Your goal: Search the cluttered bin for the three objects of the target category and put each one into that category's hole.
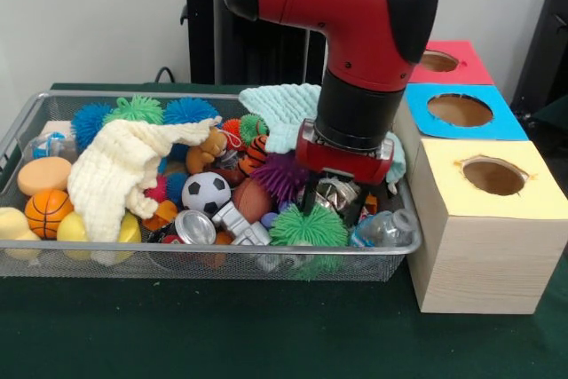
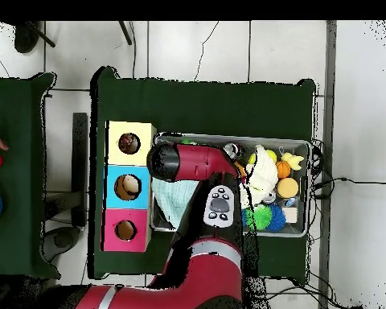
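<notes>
Here, at the near rim of the silver wire-mesh bin (image 1: 53, 259) lie a clear plastic bottle (image 1: 387, 228) on its side, long axis running along the rim, a spiky green rubber ball (image 1: 308, 228), a silver can (image 1: 194, 227) and an orange basketball (image 1: 48, 211), with a cream cloth (image 1: 115, 170) and a black-and-white soccer ball (image 1: 206, 191) just behind. The red and black arm's gripper (image 1: 334, 210) reaches down among the toys beside the green ball, but whether it grips anything cannot be told. To the side, three wooden boxes with holes run back: yellow-topped box (image 1: 524, 193), blue-topped box (image 1: 497, 122), red-topped box (image 1: 470, 64).
</notes>
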`<state>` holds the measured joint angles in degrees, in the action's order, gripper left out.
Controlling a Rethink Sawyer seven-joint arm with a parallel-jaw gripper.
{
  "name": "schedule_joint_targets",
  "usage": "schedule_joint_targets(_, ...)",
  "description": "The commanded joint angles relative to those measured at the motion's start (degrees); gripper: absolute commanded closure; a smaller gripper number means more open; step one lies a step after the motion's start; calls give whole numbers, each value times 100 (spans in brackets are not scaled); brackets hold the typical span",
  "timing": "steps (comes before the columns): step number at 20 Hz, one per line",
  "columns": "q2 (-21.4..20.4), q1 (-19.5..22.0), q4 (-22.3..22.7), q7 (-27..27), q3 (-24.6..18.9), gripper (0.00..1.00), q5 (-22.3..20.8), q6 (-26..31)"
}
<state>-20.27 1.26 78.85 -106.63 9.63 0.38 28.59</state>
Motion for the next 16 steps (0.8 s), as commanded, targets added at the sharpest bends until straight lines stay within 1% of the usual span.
schedule_joint_targets(1, 31, -67, 780, -668, -452, 0, -109, -200)
schedule_joint_targets(4, 28, -152, 747, -683, -374, 0, -110, -134)
schedule_joint_targets(5, 45, -130, 693, -612, -392, 0, -121, -78)
schedule_joint_targets(9, -42, 24, 738, -300, -552, 0, -155, 134)
schedule_joint_targets(12, -160, 70, 832, -197, -582, 0, -180, 223)
schedule_joint_targets(16, -210, 201, 926, -32, -713, 0, -189, 287)
